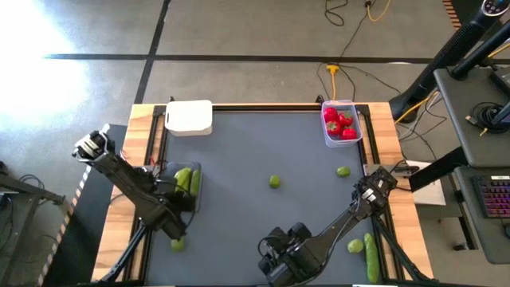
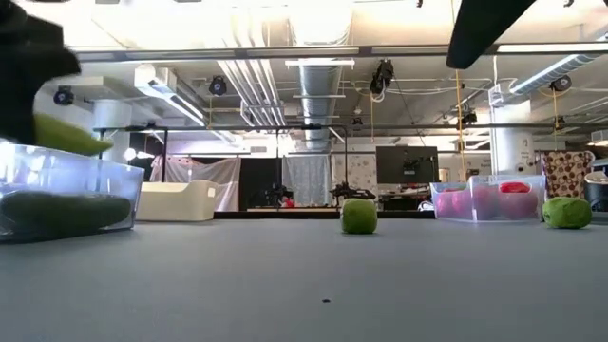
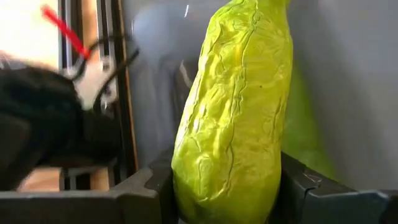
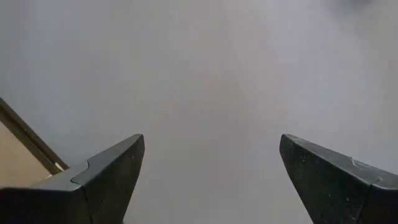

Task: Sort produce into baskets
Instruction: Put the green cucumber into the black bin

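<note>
From above, the left gripper (image 1: 185, 199) sits over the tray (image 1: 197, 191) by the table's (image 1: 255, 151) left edge, where pale green pods (image 1: 183, 177) show. A white tub (image 1: 190, 117) stands at the far left corner and a clear tub (image 1: 341, 123) with red pieces (image 1: 339, 123) at the far right. Two green balls lie on the mat, one mid-table (image 1: 274, 182) and one nearer the right edge (image 1: 343, 171); a third (image 1: 177, 244) lies near the left front, and a ball (image 1: 355, 247) and a green pod (image 1: 370, 245) near the right front corner. The right gripper (image 1: 271, 259) waits at the front edge.

At table height, a dark pod (image 2: 62, 211) lies in a walled container at the left; a paler pod (image 2: 66, 135) hangs above it under a dark shape, probably the left gripper.

In the left wrist view, the fingers (image 3: 311, 190) are closed tight on a yellow-green pod (image 3: 233, 118).

In the right wrist view, the fingers (image 4: 106, 177) stand wide apart over bare mat, holding nothing.
</note>
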Action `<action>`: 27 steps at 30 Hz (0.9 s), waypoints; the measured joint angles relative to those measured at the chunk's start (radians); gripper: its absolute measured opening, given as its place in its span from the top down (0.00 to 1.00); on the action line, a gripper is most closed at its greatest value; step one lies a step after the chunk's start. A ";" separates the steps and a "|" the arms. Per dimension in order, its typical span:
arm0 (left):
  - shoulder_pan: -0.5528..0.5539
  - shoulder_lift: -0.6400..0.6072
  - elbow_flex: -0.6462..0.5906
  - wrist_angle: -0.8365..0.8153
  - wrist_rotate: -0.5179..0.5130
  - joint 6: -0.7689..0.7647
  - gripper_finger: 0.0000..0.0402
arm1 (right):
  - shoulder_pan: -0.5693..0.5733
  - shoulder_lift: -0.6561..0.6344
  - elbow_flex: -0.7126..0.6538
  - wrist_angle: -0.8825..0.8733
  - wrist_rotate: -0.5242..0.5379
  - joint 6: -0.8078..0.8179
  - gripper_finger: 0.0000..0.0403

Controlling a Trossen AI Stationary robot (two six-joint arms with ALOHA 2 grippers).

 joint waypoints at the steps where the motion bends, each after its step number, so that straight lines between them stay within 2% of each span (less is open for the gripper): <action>1: 0.000 0.000 -0.018 0.025 0.021 0.009 0.63 | 0.000 0.000 0.000 -0.001 0.000 0.000 0.09; 6: 0.008 0.001 -0.088 0.081 0.101 0.027 0.63 | 0.001 0.000 0.000 0.000 -0.007 0.001 0.09; 16: 0.041 -0.030 -0.180 0.052 0.152 -0.005 0.59 | -0.001 0.000 0.000 0.000 -0.007 -0.020 0.09; 27: 0.061 -0.030 -0.156 0.047 0.166 0.097 0.46 | -0.003 -0.011 0.000 -0.015 -0.034 -0.037 0.09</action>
